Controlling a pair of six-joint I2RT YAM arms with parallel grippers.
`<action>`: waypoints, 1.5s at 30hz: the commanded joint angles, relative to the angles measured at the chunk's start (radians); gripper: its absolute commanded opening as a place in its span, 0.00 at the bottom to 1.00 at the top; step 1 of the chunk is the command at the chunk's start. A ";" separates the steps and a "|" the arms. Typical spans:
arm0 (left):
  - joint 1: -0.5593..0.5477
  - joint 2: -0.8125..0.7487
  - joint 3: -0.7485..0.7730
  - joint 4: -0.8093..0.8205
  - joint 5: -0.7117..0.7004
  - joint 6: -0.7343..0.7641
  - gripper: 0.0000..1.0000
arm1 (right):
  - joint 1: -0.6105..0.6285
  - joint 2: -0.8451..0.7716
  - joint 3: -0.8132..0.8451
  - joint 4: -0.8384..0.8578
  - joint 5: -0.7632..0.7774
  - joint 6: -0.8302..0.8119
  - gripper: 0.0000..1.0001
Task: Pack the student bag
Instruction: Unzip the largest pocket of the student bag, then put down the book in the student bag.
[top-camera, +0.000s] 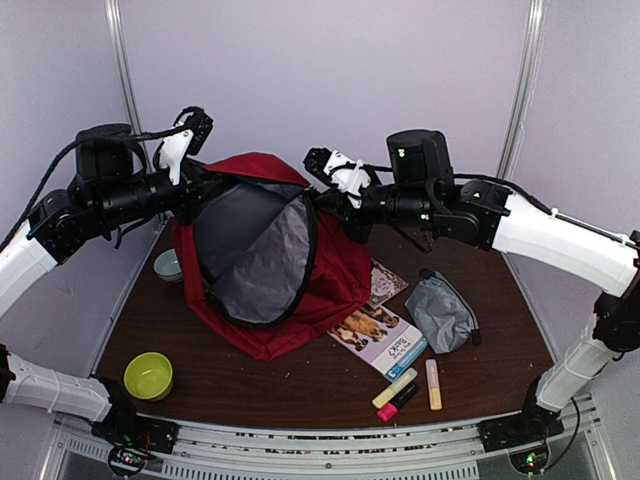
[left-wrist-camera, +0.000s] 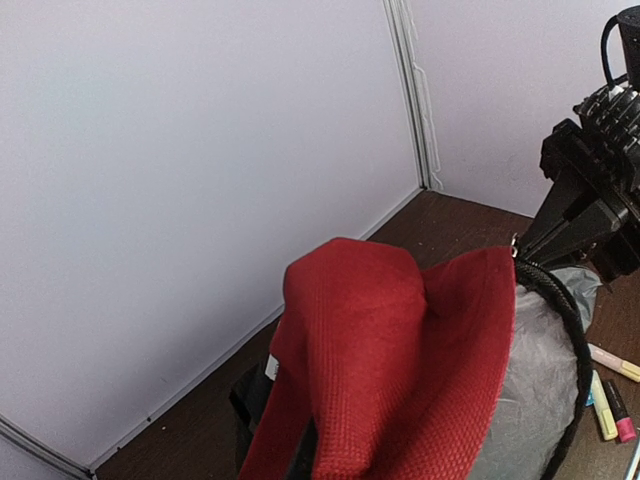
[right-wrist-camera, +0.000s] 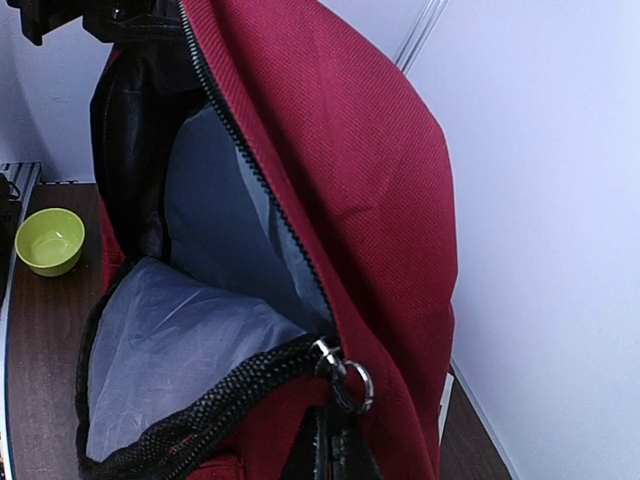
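Left gripper (top-camera: 205, 189) pressed together on the student bag (top-camera: 335, 272) at its top-left rim. Right gripper (top-camera: 330, 205) pinching the zip edge at the top-right rim, beside the ring pull (right-wrist-camera: 352, 378). Bag is held up between the 2, back-centre of the table (top-camera: 490, 375), mouth wide, grey lining (top-camera: 255, 250) showing. To its right: dog booklet (top-camera: 380, 332) touching the bag, grey pouch (top-camera: 442, 312), 3 highlighters (top-camera: 395, 387). To its left: green bowl (top-camera: 148, 376), small pale bowl (top-camera: 167, 266).
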 joint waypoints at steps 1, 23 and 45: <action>0.007 -0.042 0.042 0.065 -0.047 -0.004 0.00 | -0.010 -0.027 -0.057 -0.002 -0.003 0.065 0.00; 0.021 -0.099 0.227 -0.024 -0.135 0.034 0.00 | -0.211 -0.107 -0.324 0.063 -0.255 0.306 0.00; -0.078 -0.225 -0.553 0.437 -0.117 -0.669 0.00 | -0.253 0.181 0.295 0.297 -0.326 0.625 0.00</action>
